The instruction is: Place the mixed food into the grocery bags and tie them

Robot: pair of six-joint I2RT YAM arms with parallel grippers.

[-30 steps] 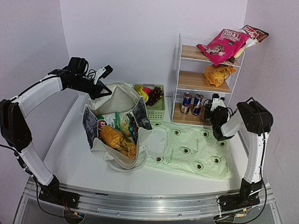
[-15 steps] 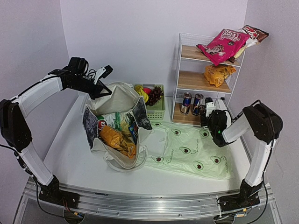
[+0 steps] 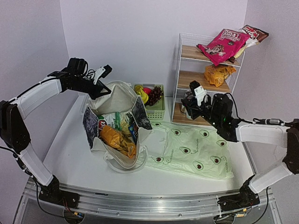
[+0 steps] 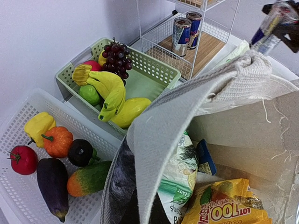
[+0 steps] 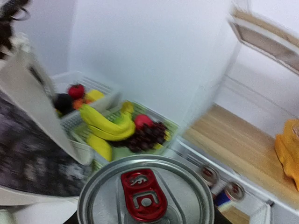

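The white desk [image 3: 70, 151] carries everything. At its far right stands a white wire rack with three wooden shelves [image 3: 196, 80]. On the top shelf a pink snack packet [image 3: 222, 44] bears white letters I read as "Kcal"; the dark packet behind it is too cut off to read.

In front of the rack a thin pale-green plastic bag printed with avocado halves [image 3: 191, 149] lies flat, its long axis running left to right. Left of it the cream canvas tote [image 3: 119, 100] gapes toward the near edge. My left jaws [image 3: 103, 91] are clamped tight on the fabric edge of its opening, holding that side up.

Inside, a yellow-orange packet [image 4: 224, 207] shows "100" beside Chinese lettering. The print on the green-white packet [image 4: 180, 172] next to it is mostly folded from view.

Behind the tote a pale-green plastic basket [image 3: 158, 112] holds yellow bananas [image 4: 110, 88] and dark purple grapes [image 4: 119, 53].

My right jaws [image 3: 190, 102] grip a small drink can [image 5: 145, 196] in front of the bottom shelf. Its silver lid and red pull tab face my wrist camera, so its long axis points straight into that view. Its label is hidden there and the picture is blurred. Two more cans [image 4: 186, 28] stand upright on that shelf.
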